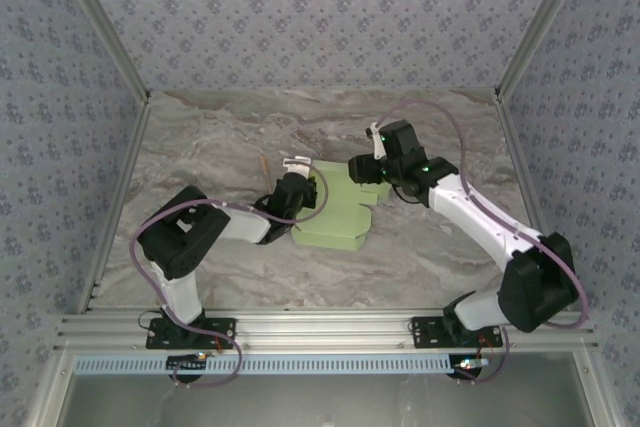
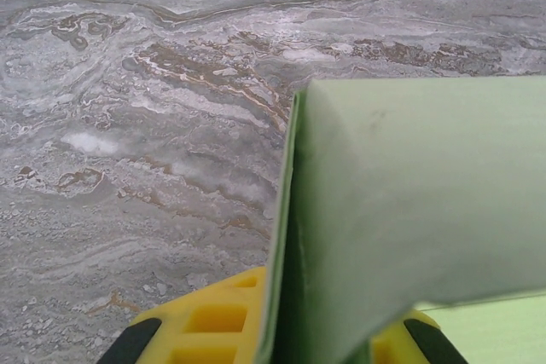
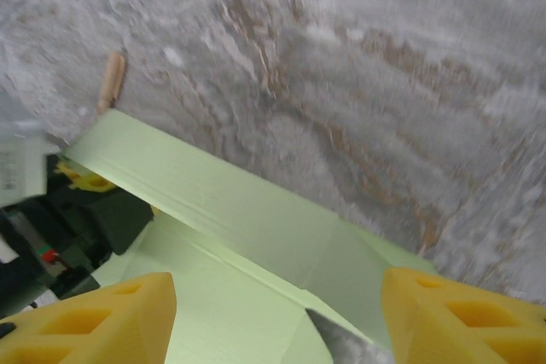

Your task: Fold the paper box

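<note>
**Paper box (image 1: pixel 335 215) pinched in left tool (image 1: pixel 297 169), right tool (image 1: pixel 362 169) wide open**

My left tool (image 2: pixel 281 330) is closed tight on a raised flap of the pale green card, which stands up between its yellow fingers (image 2: pixel 213 326). The rest of the card lies on the marbled surface (image 1: pixel 220 137) between my two tools. My right tool (image 3: pixel 277 313) hangs over the card with its fingers well apart, gripping nothing, and a folded panel runs across just ahead of them. A thin tan stick (image 1: pixel 263 164) lies just beyond the left tool.
</note>
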Robot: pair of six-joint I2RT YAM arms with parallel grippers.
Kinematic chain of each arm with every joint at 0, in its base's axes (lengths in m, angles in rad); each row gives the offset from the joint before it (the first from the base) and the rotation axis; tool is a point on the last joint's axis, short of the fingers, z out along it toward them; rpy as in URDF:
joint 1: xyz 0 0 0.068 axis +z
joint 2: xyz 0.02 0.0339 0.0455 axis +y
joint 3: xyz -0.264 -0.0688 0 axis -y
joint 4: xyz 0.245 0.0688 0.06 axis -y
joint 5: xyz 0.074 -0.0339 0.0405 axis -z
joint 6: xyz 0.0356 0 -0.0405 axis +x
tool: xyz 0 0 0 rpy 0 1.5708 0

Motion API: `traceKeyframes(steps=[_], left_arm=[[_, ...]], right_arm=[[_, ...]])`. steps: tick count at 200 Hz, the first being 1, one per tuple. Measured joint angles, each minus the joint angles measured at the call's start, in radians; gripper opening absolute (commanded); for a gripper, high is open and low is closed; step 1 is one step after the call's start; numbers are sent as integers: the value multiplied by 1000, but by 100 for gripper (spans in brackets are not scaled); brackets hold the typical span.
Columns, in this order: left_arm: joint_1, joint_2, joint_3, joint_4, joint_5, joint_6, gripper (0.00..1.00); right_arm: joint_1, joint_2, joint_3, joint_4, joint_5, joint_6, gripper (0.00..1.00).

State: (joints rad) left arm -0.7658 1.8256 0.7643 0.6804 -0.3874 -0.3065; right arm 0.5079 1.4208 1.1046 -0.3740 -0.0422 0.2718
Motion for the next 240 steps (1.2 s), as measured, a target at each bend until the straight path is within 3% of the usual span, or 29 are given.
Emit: traceKeyframes(steps=[50, 109, 240], left_arm=[[-1, 0, 0, 2, -3, 3, 1], [-1, 0, 0, 0, -16, 3, 1], [-1, 0, 0, -24, -29, 3, 2]], right_arm=[[-20, 142, 68, -26, -56, 95, 66], [-37, 156, 23, 80, -148, 221, 62], [-52, 118, -243, 518, -136, 635, 31]])
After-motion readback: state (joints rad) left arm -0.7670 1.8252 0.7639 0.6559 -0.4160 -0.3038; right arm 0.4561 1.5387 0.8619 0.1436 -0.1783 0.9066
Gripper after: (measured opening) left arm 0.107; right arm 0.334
